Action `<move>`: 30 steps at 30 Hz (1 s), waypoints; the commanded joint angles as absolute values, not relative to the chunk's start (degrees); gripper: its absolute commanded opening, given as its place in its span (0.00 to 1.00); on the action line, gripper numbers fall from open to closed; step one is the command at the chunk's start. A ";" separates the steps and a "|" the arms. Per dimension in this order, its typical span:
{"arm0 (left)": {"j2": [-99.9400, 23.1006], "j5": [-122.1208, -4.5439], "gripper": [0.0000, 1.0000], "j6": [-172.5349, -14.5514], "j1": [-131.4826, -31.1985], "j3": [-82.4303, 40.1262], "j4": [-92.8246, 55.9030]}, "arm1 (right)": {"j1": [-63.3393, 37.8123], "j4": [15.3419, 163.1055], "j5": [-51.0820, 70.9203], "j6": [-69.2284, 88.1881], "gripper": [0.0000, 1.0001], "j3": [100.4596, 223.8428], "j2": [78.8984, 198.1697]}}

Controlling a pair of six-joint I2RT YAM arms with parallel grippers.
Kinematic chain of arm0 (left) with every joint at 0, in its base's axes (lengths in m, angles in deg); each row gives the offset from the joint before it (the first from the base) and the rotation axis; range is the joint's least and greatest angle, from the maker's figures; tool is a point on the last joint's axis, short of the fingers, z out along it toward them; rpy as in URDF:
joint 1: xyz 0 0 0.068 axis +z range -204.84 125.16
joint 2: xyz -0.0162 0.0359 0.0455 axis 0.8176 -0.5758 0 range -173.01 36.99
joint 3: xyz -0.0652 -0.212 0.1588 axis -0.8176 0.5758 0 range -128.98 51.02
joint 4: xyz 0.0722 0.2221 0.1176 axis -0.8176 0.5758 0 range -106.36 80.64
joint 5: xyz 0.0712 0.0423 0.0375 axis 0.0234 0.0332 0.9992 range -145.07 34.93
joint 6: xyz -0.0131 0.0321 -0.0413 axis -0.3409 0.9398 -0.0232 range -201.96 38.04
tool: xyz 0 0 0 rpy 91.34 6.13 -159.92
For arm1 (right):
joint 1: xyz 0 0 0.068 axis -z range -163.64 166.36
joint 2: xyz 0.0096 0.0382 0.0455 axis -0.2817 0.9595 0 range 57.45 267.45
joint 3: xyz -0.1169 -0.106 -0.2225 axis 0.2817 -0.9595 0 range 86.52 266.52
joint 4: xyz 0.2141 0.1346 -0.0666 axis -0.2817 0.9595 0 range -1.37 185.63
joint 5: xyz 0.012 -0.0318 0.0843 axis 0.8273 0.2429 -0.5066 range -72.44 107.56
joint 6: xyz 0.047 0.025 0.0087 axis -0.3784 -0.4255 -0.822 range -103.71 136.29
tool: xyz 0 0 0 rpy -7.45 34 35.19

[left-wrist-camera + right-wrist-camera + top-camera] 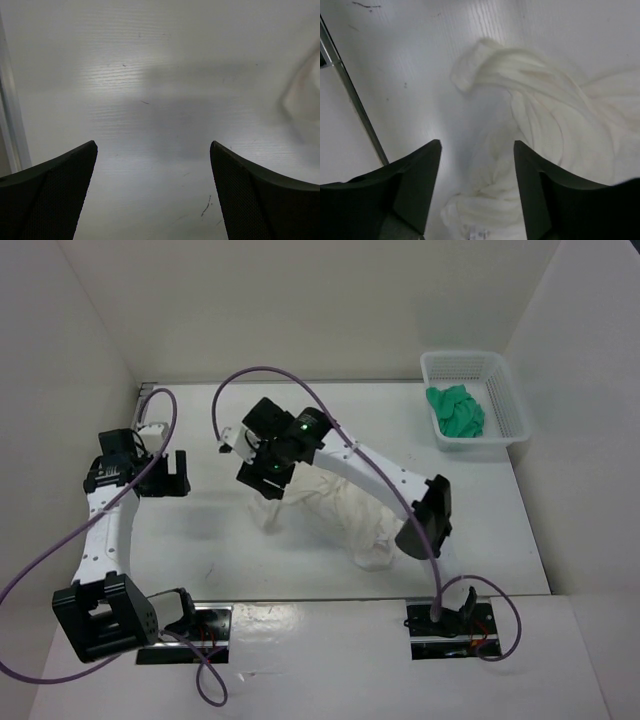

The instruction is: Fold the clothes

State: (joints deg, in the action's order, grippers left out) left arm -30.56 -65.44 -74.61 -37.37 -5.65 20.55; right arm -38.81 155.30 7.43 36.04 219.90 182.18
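My right pincer [477, 145] hangs spread above the white garment [335, 508], which lies crumpled in the middle of the bench [250, 560] — one end bunched right beneath the jaws. My left pincer [152, 145], spread wide, hovers near the bench's left edge. A green cloth [457, 410] sits in the basket [515, 400] — far right corner.

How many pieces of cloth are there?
2. A big white garment lies crumpled in the middle of the table. A small green cloth sits in the white basket at the far right.

no readable text, labels or numbers
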 commanded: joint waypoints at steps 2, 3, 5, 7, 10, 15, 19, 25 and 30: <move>-30.60 -74.75 0.99 -70.28 -37.96 -8.22 22.67 | -38.48 147.70 12.64 37.90 0.72 208.19 164.70; -30.60 -75.45 0.99 -68.97 -40.23 -8.22 23.28 | -38.48 144.56 15.94 37.92 0.78 202.15 162.42; -31.12 -78.35 0.97 -65.20 -43.14 -8.22 23.98 | -38.48 141.03 21.66 37.39 0.82 193.28 155.91; -31.91 -78.36 0.95 -62.47 -49.26 -8.22 24.59 | -36.82 136.56 25.89 37.39 0.86 187.79 149.69; -32.71 -73.54 0.94 -57.80 -58.40 -7.26 24.60 | -26.82 135.22 18.75 36.87 0.88 181.71 144.83; -32.19 -67.03 0.94 -54.38 -69.33 -2.25 20.66 | -12.57 133.20 9.13 35.64 0.88 172.40 137.53; -31.57 -58.70 0.94 -52.18 -77.50 2.84 17.31 | -10.88 130.91 7.64 34.93 0.89 164.23 133.66; -35.60 -52.95 0.91 -52.25 -81.12 5.58 14.58 | -6.85 128.79 2.89 34.40 0.89 160.87 130.67; -42.19 -55.50 0.88 -53.66 -78.59 3.47 10.89 | -4.91 128.79 0.69 34.40 0.89 160.87 130.67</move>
State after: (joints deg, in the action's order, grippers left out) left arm -39.57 -54.99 -53.49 -80.27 5.59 14.76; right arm -5.20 132.37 3.67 35.12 160.97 132.65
